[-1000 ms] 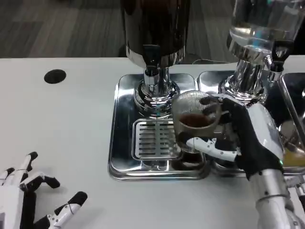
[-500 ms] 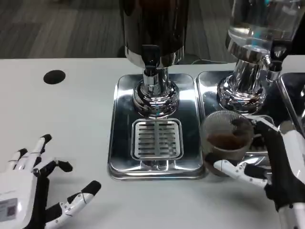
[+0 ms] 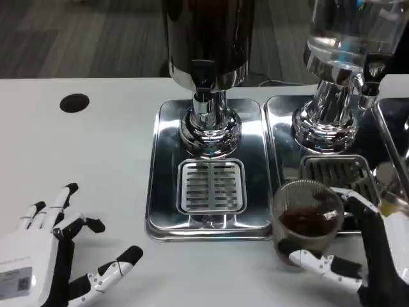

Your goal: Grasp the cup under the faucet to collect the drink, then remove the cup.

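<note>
Fingers [image 3: 319, 263] of the right hand [image 3: 370, 256] wrap around the cup [image 3: 307, 220], clamped on it just left of the palm. The left hand [image 3: 48, 268] hovers above the bench [image 3: 83, 160], fingers spread apart, well left of the cup.

My hands: two, left hand [image 3: 38, 272] and right hand [image 3: 377, 256]. Cups: one, clear cup [image 3: 307, 220] with dark drink inside. Drink dispensers: two, dark one [image 3: 208, 45] and clear one [image 3: 348, 38]. Steel drip trays: two full ones, left tray [image 3: 166, 192] and right tray [image 3: 284, 128]. Slotted grates: two. Black round holes in surface [image 3: 83, 160]: one [image 3: 74, 102].
</note>
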